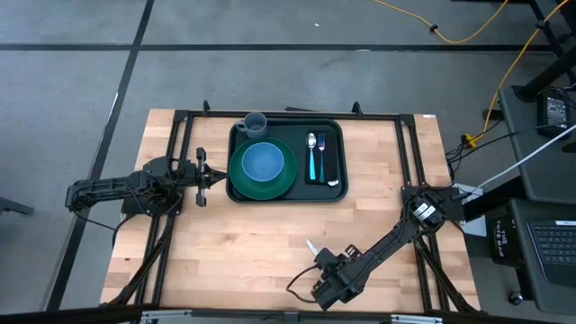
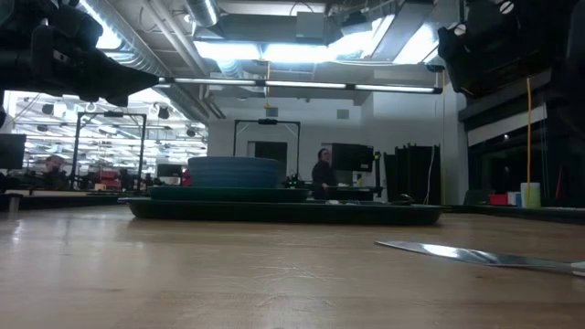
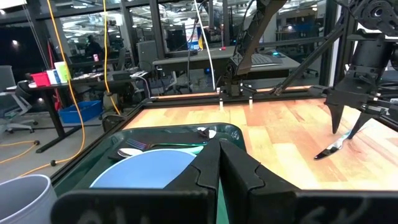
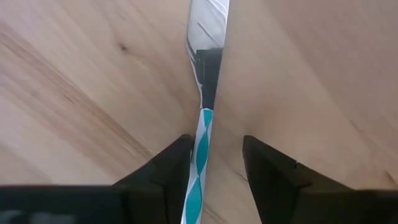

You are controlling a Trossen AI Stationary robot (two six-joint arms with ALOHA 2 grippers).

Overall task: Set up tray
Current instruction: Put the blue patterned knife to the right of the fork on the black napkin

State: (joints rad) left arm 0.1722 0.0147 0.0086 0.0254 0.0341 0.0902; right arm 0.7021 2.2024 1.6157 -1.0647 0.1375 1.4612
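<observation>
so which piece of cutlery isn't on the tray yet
The knife. It lies on the bare table between the open fingers of the right pincer, while the spoon and fork already lie on the tray.

This is a robotics lab or industrial workshop. A butcher-block surface (image 1: 270, 243) carries a black metal frame (image 1: 288, 115) and stands on a grey concrete floor (image 1: 72, 81) marked with dark tape lines. A yellow cable (image 1: 468, 31) trails across the upper right of the high view. The low view shows exposed ceiling ducts (image 2: 196, 23), strip lights (image 2: 302, 85), more benches and a person (image 2: 324, 174) standing among equipment near the middle of the frame.
</observation>
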